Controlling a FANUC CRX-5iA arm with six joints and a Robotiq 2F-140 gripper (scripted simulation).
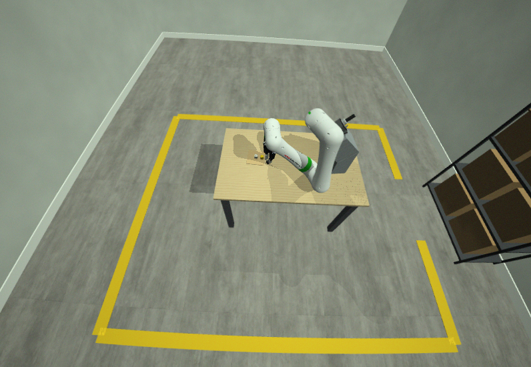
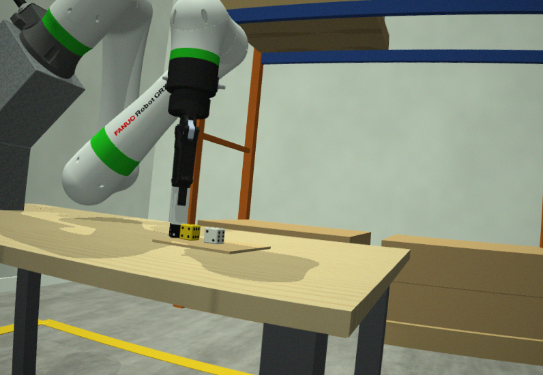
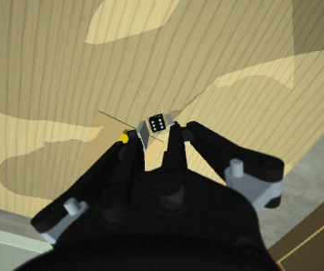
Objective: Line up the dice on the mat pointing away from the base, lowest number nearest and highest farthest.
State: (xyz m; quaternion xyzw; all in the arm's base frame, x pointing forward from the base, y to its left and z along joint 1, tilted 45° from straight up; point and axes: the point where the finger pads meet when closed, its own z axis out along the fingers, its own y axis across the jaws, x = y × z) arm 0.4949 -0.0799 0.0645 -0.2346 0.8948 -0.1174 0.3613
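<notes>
A thin tan mat [image 2: 245, 248] [image 1: 250, 161] [image 3: 99, 138] lies flat on the wooden table [image 2: 307, 283] [image 1: 257, 187]. Three dice stand in a row: a black die [image 2: 174, 230] [image 3: 157, 123] nearest the arm, just off the mat, and on the mat a yellow die [image 2: 189, 232] [image 1: 261, 156] [image 3: 124, 135] close to it and a white die [image 2: 214, 235] [image 1: 255, 156] a little apart. My gripper [image 2: 177, 219] [image 3: 157, 125] [image 1: 269, 160] points straight down over the black die, its fingertips just above the die's top. The fingers stand a die's width apart with nothing between them.
The arm's grey pedestal [image 1: 348, 152] [image 2: 26, 99] stands at the table's far side. A black shelf with boxes [image 1: 485, 191] stands off to the right. Cardboard boxes [image 2: 460, 274] and an orange and blue rack [image 2: 252, 112] stand behind the table.
</notes>
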